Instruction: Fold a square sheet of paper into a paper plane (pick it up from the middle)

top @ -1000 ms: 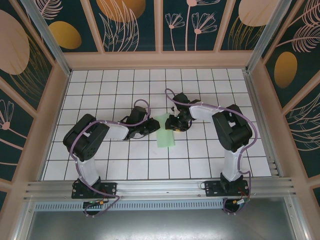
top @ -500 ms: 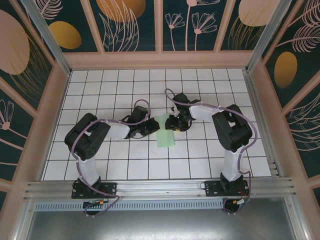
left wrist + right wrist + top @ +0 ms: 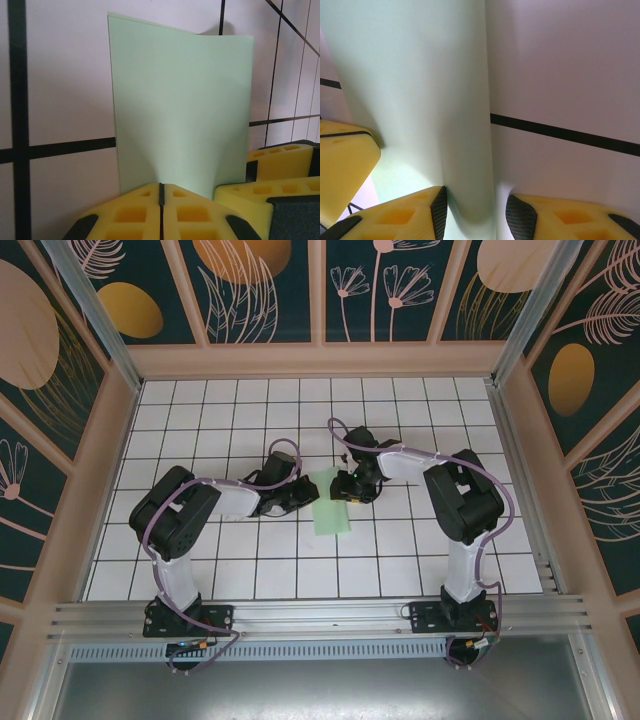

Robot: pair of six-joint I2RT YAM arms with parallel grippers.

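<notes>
The square sheet of paper [image 3: 333,512] is pale mint green and lies mid-table as a narrow upright strip, about one tile wide. My left gripper [image 3: 306,494] meets its left edge. In the left wrist view the yellow jaws [image 3: 161,186] are pressed together, and the paper [image 3: 180,100] puckers up into their tip. My right gripper [image 3: 346,488] is at the sheet's upper right. Its jaws [image 3: 476,212] stand apart around a raised fold of the paper [image 3: 420,90]. The fold touches the left pad [image 3: 440,210] and leaves a gap to the right pad [image 3: 520,217].
White tiles with black grid lines [image 3: 260,540] surround the sheet. Each wrist view catches the other gripper's yellow finger: the finger [image 3: 280,167] at the right of the left wrist view, the finger [image 3: 342,160] at the left of the right wrist view. Patterned walls [image 3: 320,300] enclose the table.
My left gripper has shut its jaws at the sheet's left edge. The right arm and the paper have stayed where they were.
</notes>
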